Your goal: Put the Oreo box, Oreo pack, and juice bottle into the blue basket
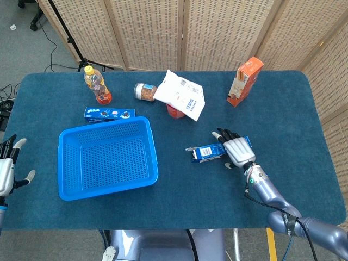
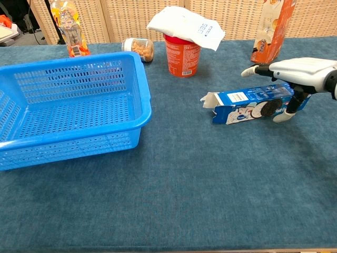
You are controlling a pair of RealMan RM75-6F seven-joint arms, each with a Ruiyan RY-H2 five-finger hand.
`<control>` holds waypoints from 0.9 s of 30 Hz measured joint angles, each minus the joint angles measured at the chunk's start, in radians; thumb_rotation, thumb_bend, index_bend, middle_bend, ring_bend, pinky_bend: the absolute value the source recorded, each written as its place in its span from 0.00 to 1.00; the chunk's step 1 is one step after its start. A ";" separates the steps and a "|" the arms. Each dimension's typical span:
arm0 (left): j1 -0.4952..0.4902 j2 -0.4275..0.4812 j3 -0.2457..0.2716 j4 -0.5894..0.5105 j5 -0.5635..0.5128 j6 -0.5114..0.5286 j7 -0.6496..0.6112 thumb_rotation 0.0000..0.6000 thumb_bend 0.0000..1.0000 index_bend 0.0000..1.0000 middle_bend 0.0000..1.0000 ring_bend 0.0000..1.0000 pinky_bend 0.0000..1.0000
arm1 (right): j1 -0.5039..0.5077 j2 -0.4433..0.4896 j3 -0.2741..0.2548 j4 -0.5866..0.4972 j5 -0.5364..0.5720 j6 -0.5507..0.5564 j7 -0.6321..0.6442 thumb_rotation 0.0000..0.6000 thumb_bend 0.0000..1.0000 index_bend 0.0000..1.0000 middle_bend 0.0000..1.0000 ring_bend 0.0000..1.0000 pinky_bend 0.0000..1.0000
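The empty blue basket [image 1: 106, 157] [image 2: 68, 110] sits left of the table's centre. Behind it lies the flat blue Oreo pack [image 1: 110, 113], hidden in the chest view. The juice bottle [image 1: 97, 85] [image 2: 71, 29], with a yellow cap, stands further back on the left. The blue Oreo box [image 1: 207, 153] [image 2: 247, 105] lies on its side right of centre, its left flap open. My right hand [image 1: 237, 150] [image 2: 301, 73] grips the box's right end, fingers over the top and thumb on the near face. My left hand [image 1: 8, 166] hangs open off the table's left edge, holding nothing.
A red cup [image 1: 174, 111] [image 2: 182, 52] with a white bag [image 1: 181, 94] [image 2: 185, 25] draped on it stands at the back centre. A jar [image 1: 144, 92] [image 2: 140, 48] lies beside it. An orange carton [image 1: 244, 81] [image 2: 274, 29] stands back right. Wicker screens line the far side.
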 measured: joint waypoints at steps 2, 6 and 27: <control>-0.001 -0.001 0.000 0.001 -0.002 -0.002 0.000 1.00 0.28 0.03 0.00 0.00 0.05 | 0.009 -0.011 -0.003 0.018 0.002 -0.009 0.002 1.00 0.18 0.00 0.00 0.00 0.17; -0.002 -0.002 0.000 0.003 -0.004 -0.004 -0.001 1.00 0.28 0.03 0.00 0.00 0.05 | 0.024 -0.036 -0.007 0.052 0.013 -0.025 0.011 1.00 0.20 0.07 0.01 0.00 0.18; -0.007 -0.006 0.024 -0.016 0.031 -0.012 -0.005 1.00 0.29 0.03 0.00 0.00 0.05 | 0.024 -0.109 -0.025 0.170 -0.009 0.033 0.095 1.00 0.27 0.62 0.41 0.39 0.51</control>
